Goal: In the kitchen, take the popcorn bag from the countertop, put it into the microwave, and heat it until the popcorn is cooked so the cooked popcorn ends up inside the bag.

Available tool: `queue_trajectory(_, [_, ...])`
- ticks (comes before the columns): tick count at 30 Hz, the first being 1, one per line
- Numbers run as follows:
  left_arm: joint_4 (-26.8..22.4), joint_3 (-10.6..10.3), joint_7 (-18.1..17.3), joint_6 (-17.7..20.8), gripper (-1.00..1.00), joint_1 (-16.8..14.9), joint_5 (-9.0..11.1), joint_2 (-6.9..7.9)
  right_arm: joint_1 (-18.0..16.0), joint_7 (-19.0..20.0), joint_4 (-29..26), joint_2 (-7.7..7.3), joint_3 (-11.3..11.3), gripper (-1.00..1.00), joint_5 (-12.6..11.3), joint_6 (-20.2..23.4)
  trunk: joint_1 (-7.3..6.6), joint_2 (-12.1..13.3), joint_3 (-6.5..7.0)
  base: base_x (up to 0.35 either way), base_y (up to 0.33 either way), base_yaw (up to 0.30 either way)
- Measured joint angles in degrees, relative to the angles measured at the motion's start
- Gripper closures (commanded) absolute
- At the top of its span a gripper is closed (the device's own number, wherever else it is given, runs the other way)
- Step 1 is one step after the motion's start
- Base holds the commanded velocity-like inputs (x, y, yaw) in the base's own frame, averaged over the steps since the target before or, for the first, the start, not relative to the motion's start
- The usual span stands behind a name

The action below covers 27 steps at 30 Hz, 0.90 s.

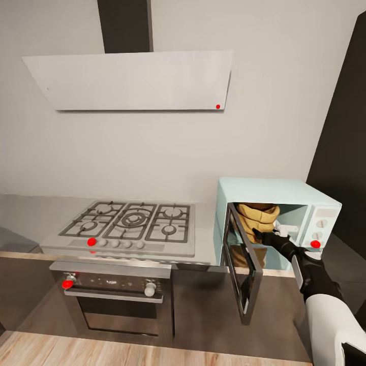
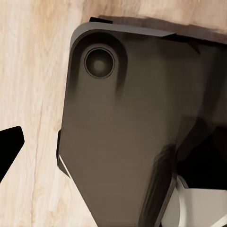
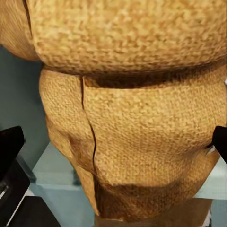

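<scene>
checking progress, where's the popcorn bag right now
In the head view the popcorn bag sits inside the open microwave at the right end of the countertop, right of the gas hob, with the right gripper at it.

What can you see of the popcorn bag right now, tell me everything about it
The mustard-tan woven cloth popcorn bag is a squat wrinkled sack with a thick rolled rim and a vertical fold down its side. It stands upright inside the open pale mint-blue microwave, nearly filling the height of the cavity. The right tool reaches in at its lower front, with a dark fingertip on each side of the sack in the right wrist view; whether they press it I cannot tell. No popcorn is visible.
</scene>
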Motion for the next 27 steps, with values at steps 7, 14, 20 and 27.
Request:
queue_trajectory(7, [0.01, -0.07, -0.06, 0.06, -1.00, 0.02, -0.18, -0.03, 0.00, -0.81, 0.30, 1.02, 0.00, -1.00, 0.03, -0.10, -0.03, -0.01, 0.00, 0.243, 0.000, 0.000])
queue_trajectory(14, [0.00, -0.04, -0.03, 0.07, -1.00, 0.00, -0.17, -0.02, 0.00, -6.65, 0.31, 0.99, -0.16, -1.00, 0.14, -0.44, 0.00, 0.00, 0.00, 0.065, 0.000, 0.000])
queue_trajectory(20, [0.01, -0.02, 0.00, 0.06, -1.00, 0.04, -0.17, -0.02, -0.01, -13.28, 0.31, 0.83, -0.26, -1.00, 0.04, -2.47, 0.00, 0.00, 0.00, 0.000, 0.000, 0.000])
queue_trajectory(27, [0.00, 0.00, -0.02, 0.07, -1.00, 0.00, -0.17, -0.02, -0.01, -14.83, 0.32, 0.76, -0.37, -1.00, 0.01, -2.53, 0.00, 0.00, 0.00, 0.000, 0.000, 0.000])
